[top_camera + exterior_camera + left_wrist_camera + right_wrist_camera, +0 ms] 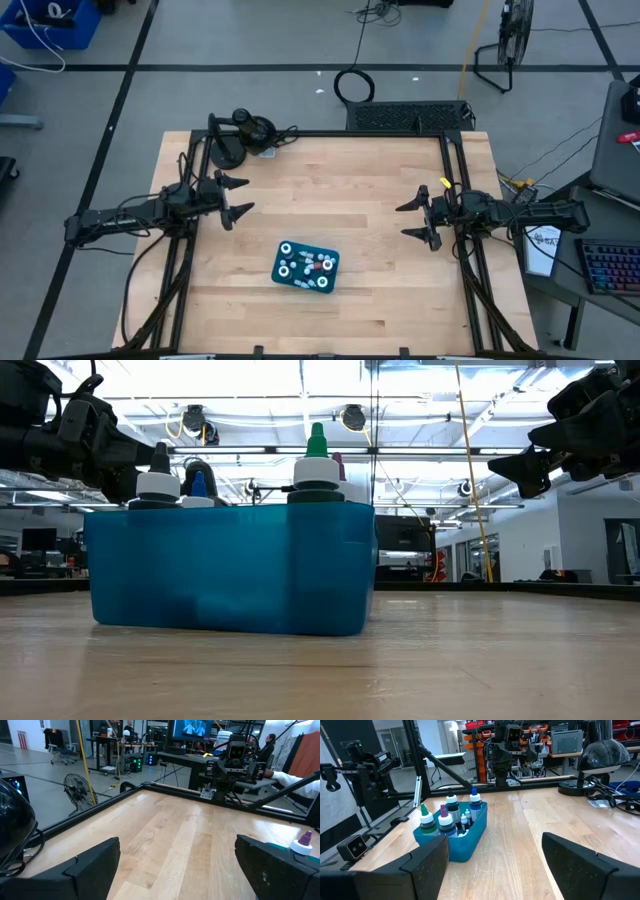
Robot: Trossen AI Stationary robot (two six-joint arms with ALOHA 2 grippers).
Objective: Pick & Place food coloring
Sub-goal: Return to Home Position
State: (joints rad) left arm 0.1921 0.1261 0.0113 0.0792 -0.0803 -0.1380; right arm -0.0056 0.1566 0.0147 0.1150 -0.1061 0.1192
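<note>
While both arms sit out at the sides, the food coloring (451, 817) is all in the blue bin (279, 262) on the table (350, 170). The bin is mid-width, between the two grippers and offset toward the edge at the bottom of the high view.

Four larger bottles (444, 822) have dark bodies and white collars, with green, purple, blue and dark tips. The small dropper bottles (464, 821) are packed between them and partly hidden.

The larger bottles stand upright, nozzles up, and their tops clear the bin rim in the low view. The bin's long axis runs roughly left-right across the table, slightly skewed.

The left gripper (246, 195) has its fingers spread wide, holds nothing and is clear of the bin. The right gripper (403, 220) is the same: wide open and empty, well apart from the bin.
</note>
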